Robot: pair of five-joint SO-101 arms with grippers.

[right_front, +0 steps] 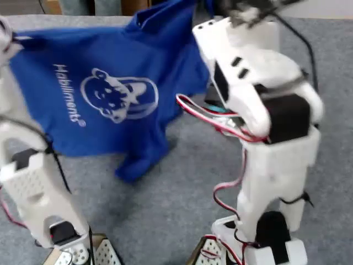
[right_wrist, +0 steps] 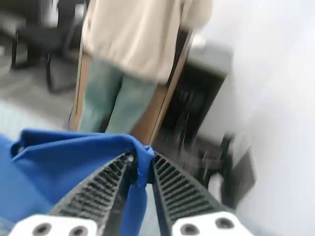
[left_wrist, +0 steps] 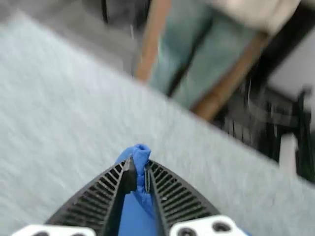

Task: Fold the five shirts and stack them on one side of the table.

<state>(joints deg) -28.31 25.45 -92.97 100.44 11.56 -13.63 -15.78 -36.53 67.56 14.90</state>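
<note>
Grey felt table (right_front: 182, 187), cluttered room beyond: blue shirt (right_front: 110, 94) hung stretched crosswise over it, collar right side, left gripper (left_wrist: 139, 172) and right gripper (right_wrist: 141, 164) each pinched tight on its edge.

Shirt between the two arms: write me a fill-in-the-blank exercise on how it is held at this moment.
1. The left gripper is ____ on a fold of the shirt.
2. The right gripper pinches the same shirt, whose cloth is ____ in colour.
3. The table below the shirt has a ____ surface.
Missing words: shut; blue; grey.
</note>
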